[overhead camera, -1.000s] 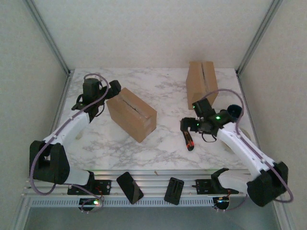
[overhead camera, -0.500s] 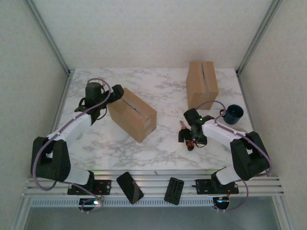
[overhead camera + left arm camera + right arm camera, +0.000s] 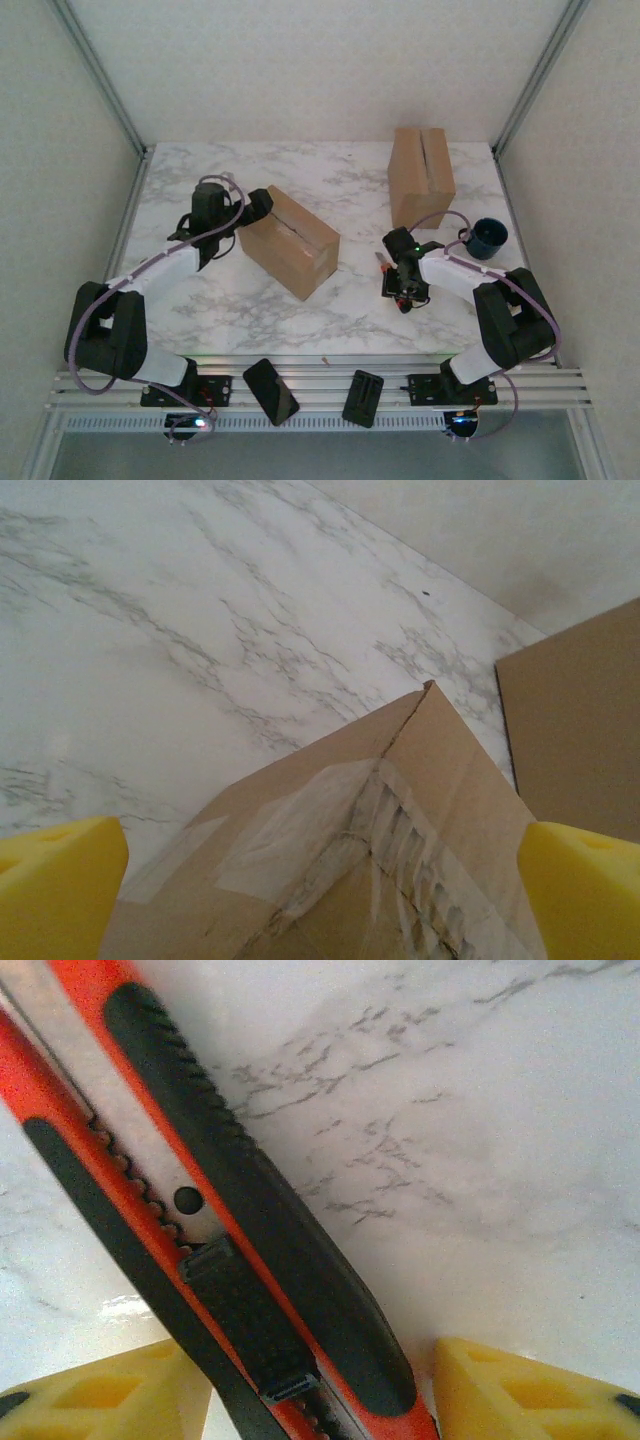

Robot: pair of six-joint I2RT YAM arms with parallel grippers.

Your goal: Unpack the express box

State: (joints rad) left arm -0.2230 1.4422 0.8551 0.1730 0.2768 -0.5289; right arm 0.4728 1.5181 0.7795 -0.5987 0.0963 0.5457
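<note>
Yellow foam pads [image 3: 520,1390] of the right pincer [image 3: 401,288] stand apart, one on each side of an orange-and-black utility knife [image 3: 230,1260]. The knife lies flat on the white marble-patterned worktop [image 3: 340,180]. A sliver of bare surface shows between the handle and the right-hand pad, so the pincer is astride the knife and not clamped on it. The slider and ridged thumb grip face up; the blade tip is out of the wrist view.

The left pincer [image 3: 258,203] has its pads wide apart at the left end of a brown cardboard box [image 3: 290,240], which lies on its long side in the left-centre of the worktop. From the wrist, the box corner sits between the pads, with clear packing tape [image 3: 330,830] crossing the seam. Whether either pad touches the cardboard cannot be told.

A second brown cardboard box [image 3: 420,175] stands upright at the rear right, well apart from the first. A dark blue mug [image 3: 487,237] sits just beside the right forearm.

Assessment: the step in hand is taking up the knife, with the box apparently to be steadied by the other arm. The tape is uncut, so unpacking proper has not begun. The next move calls for the pads to meet squarely on the handle, then a level lift and a carry leftward to the taped seam. An off-centre grip could let the knife twist.
</note>
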